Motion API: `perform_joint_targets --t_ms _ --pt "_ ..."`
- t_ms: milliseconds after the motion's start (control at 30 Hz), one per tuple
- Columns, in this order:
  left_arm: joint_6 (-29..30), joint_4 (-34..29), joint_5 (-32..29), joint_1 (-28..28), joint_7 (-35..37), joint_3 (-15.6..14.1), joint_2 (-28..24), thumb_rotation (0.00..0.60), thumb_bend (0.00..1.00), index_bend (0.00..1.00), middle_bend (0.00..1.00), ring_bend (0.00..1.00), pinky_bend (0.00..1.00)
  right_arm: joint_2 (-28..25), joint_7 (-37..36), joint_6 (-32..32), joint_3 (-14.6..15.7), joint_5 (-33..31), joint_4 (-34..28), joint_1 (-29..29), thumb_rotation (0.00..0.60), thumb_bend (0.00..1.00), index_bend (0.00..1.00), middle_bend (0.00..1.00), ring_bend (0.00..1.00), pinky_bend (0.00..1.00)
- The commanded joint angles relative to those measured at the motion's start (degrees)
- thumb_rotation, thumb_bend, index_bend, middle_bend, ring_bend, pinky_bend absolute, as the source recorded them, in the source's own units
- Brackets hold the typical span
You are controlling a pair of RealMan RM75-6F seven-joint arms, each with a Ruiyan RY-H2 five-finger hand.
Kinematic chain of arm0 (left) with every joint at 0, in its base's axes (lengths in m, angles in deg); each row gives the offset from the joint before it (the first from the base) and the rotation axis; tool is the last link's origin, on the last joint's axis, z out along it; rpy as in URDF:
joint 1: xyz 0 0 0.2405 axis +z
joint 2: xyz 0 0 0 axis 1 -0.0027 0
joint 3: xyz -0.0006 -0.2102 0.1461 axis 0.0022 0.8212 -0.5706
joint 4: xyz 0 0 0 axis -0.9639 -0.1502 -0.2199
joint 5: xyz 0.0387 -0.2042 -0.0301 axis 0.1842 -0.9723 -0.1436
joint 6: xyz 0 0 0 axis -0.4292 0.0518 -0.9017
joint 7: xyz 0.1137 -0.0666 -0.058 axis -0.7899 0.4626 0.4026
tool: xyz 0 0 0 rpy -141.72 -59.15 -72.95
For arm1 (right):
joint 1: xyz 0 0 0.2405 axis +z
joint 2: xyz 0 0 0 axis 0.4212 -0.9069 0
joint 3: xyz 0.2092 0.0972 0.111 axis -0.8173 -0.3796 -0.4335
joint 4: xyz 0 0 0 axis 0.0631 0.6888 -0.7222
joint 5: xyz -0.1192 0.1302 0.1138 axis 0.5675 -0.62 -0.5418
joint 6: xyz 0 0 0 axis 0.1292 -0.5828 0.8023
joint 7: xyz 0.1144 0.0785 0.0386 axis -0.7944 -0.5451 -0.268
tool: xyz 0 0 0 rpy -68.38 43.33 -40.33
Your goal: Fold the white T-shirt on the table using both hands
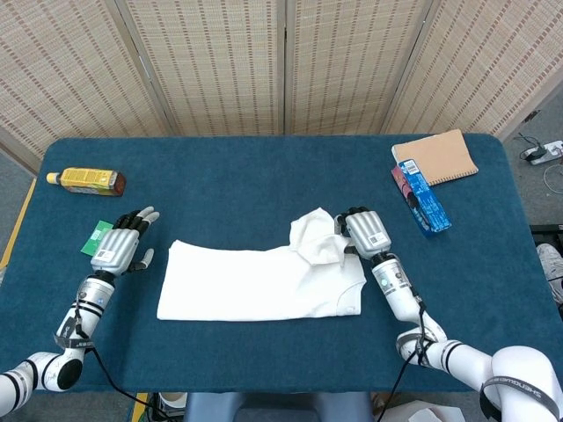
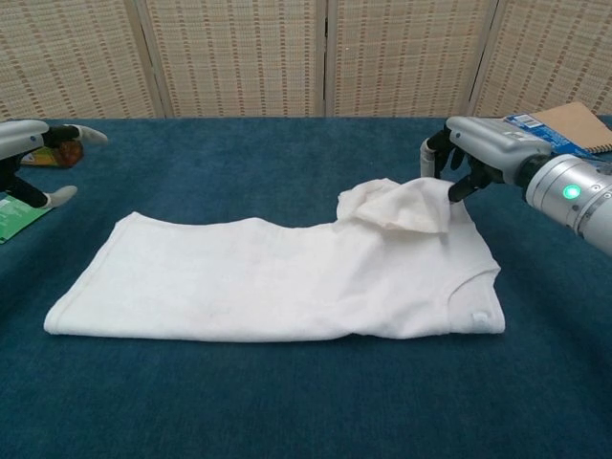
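The white T-shirt (image 1: 264,281) lies folded into a long rectangle at the centre of the dark blue table (image 1: 264,189), its long edge running left to right. At its right end a flap of cloth stands lifted and bunched. The right hand (image 1: 366,232) pinches that raised flap between thumb and fingers, just above the shirt's right edge; in the chest view the same hand (image 2: 478,148) sits at the right of the frame with the cloth draped from its fingertips. The left hand (image 1: 117,244) is near the left side of the frame, apart from the shirt, fingers spread and grasping nothing.

A yellow bottle (image 1: 86,181) lies at the far left, a green packet (image 1: 97,237) beside the left hand, and a brown notebook (image 1: 435,157) with a blue box (image 1: 422,195) at the upper right.
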Motion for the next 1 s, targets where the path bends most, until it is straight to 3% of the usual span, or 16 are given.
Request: perform_joint_targets --t_ms 33,533,733,800,1000 --pt "-0.1 -0.4 -0.1 0.2 0.2 0.1 -0.3 0.6 0.48 0.05 0.05 0.0 0.05 1.2 -1.0 0.9 -0.1 -0.3 1.9 0.7 0.6 0.64 0.89 0.53 0.34 0.33" --pt "0.2 -1.4 -0.3 0.7 0.8 0.6 -1.1 0.6 0.47 0.05 0.05 0.0 0.05 4.6 -4.9 2.5 0.0 0.0 9.3 2.6 0.6 0.63 0.89 0.53 0.34 0.33" --pt "2.1 -1.8 0.1 1.3 1.0 1.1 -1.2 0.6 0.42 0.04 0.05 0.0 0.05 5.1 -5.2 3.0 0.5 0.6 10.4 3.2 0.6 0.61 0.88 0.5 0.33 0.31" --pt "2.8 -2.0 0.5 1.6 1.2 1.1 -1.2 0.6 0.41 0.04 0.05 0.0 0.04 5.0 -5.3 3.3 0.8 0.7 10.4 3.3 0.6 0.57 0.81 0.46 0.3 0.29" --pt "4.5 -3.0 1.4 2.5 2.1 1.2 -1.6 0.6 0.38 0.04 0.05 0.0 0.03 5.2 -2.8 4.8 0.4 -0.7 10.9 3.6 0.6 0.38 0.31 0.25 0.17 0.2"
